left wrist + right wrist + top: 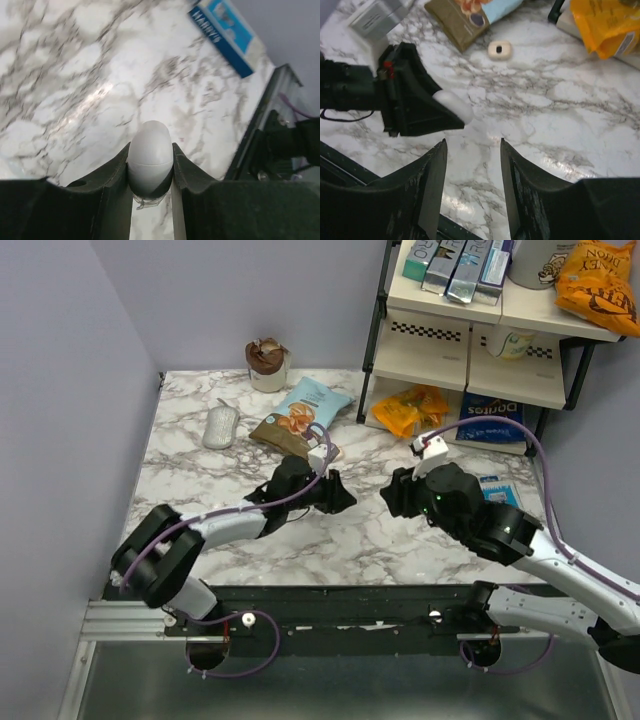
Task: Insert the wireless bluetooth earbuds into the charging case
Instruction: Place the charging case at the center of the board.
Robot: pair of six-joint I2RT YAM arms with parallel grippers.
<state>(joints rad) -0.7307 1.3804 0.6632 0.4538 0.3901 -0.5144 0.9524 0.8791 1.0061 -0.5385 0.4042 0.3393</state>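
My left gripper (150,150) is shut on the charging case (150,156), a white egg-shaped shell with its lid seam closed, held above the marble table. From the right wrist view the case (455,106) pokes out of the left gripper's black fingers (417,102). My right gripper (472,142) stands open and empty, a short way in front of the case. In the top view the left gripper (343,497) and the right gripper (392,498) face each other at mid-table. A small cream piece with a dark middle (500,49), possibly an earbud, lies on the table beyond them.
A brown-and-blue snack bag (300,420), a grey mouse-like object (221,426) and a cup (267,365) sit at the back. A shelf rack (470,350) with an orange bag (412,408) stands back right. A blue box (227,35) lies near the right arm.
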